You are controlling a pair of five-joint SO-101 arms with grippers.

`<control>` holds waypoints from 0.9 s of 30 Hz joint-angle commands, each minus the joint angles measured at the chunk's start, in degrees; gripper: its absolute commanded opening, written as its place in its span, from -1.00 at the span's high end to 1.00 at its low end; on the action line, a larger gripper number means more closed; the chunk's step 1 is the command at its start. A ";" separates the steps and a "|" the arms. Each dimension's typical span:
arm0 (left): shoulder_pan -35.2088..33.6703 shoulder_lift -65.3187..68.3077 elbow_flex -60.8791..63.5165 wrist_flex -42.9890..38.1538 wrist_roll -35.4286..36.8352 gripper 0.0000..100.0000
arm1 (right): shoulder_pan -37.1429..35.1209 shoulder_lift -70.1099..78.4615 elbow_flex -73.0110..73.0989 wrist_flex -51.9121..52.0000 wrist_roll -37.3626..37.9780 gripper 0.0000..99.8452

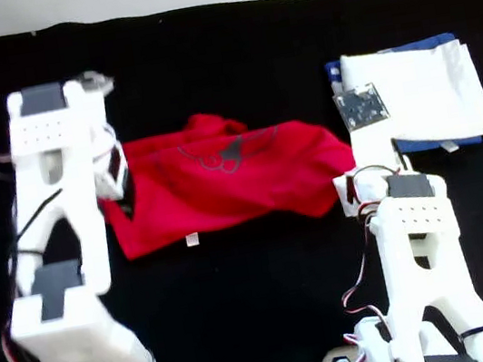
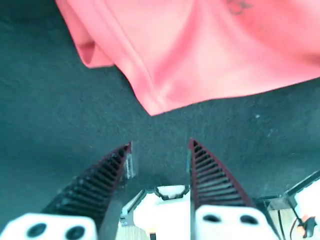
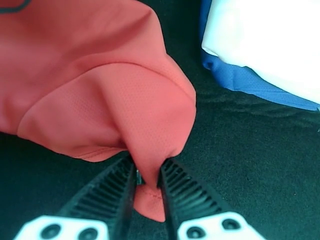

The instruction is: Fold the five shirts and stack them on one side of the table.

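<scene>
Red shirt (image 1: 223, 179) pinched at one end
The right pincer (image 3: 148, 182) is shut on a fold of the red shirt, probably to pull it flat; the left pincer (image 2: 160, 147) hangs spread over the bench (image 1: 246, 327) just beside a corner, ready to take it. Farther, a white shirt (image 1: 421, 93) lies folded on a blue shirt (image 1: 424, 144); the left arm (image 1: 56, 173) hides the red shirt's other end

Bright even light, white shirt (image 1: 420, 88) glaring and washed out, black table (image 1: 243, 309) dark, shadows faint
</scene>
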 commanded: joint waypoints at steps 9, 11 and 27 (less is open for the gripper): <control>-0.75 -6.73 21.14 -19.96 10.29 0.66 | -0.40 -1.19 -0.22 0.13 0.44 0.99; -0.13 -6.55 22.64 -21.80 10.29 0.66 | -0.40 -1.19 -0.22 0.22 0.44 0.99; 0.48 15.43 10.86 -22.86 11.34 0.66 | -0.40 -1.27 0.31 0.40 0.35 0.99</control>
